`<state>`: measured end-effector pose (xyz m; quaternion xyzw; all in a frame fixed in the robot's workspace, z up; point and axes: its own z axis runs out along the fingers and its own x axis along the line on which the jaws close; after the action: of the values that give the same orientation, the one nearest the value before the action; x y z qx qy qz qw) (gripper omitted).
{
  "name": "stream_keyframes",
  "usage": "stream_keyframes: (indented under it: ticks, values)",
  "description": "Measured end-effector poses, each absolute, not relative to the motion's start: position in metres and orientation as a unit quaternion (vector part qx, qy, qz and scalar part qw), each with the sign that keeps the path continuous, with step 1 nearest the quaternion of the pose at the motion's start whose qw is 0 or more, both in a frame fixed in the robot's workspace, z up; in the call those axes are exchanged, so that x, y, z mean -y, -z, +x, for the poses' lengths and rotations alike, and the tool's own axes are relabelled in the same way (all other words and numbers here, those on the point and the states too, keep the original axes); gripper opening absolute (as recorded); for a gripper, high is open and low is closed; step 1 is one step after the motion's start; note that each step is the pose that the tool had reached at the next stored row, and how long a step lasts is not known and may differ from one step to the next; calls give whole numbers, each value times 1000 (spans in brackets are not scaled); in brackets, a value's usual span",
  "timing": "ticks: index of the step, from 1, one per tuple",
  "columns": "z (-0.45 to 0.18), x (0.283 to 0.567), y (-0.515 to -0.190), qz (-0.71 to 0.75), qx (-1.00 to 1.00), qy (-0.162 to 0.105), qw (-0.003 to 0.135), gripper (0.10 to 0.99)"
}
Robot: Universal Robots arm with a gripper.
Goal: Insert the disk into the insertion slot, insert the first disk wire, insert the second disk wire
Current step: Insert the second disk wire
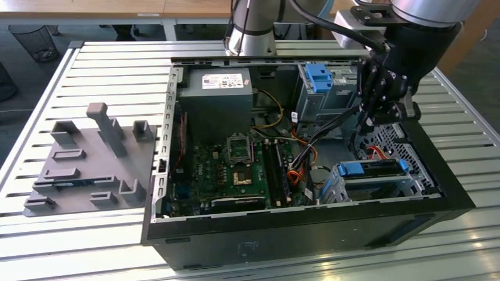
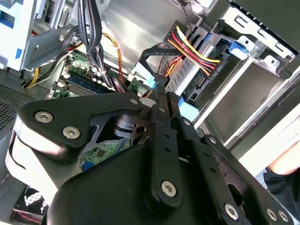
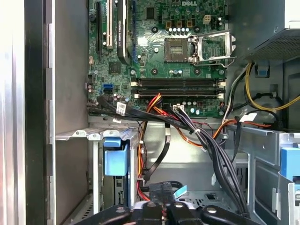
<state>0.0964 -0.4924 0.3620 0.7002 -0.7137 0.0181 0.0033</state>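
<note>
We see the disk (image 1: 373,168) already seated in the insertion slot (image 1: 375,186). Our gripper (image 2: 161,91), inside the computer case (image 1: 437,175), is opening beside a black wire plug (image 2: 157,82) near the disk's back. We should line the plug up squarely, steering clear of the wire bundle (image 3: 206,140) alongside.

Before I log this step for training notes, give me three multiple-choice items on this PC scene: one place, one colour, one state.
1. Where is the disk?
A. in the insertion slot
B. on the grey fixture plate
C. on the power supply

2. The disk's carrier is:
A. red
B. blue
C. green

3. The computer case is:
A. closed
B. upright
C. open, lying on its side

Answers: 1 A, the exterior view shows the disk seated in the low cage; 2 B, its frame is bright blue; 3 C, the motherboard lies exposed.
</note>
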Motion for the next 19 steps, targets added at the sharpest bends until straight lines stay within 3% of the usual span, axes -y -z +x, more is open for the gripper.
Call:
stream_keyframes:
  ticks: [5,6,8,9,19]
  values:
    - [96,488,-362,700,714,-18,3,184]
    - [96,486,-362,700,714,-18,3,243]
    - [96,484,-362,700,714,-18,3,243]
    - [96,484,-361,700,714,-18,4,306]
    - [96,482,-352,699,714,-29,14,306]
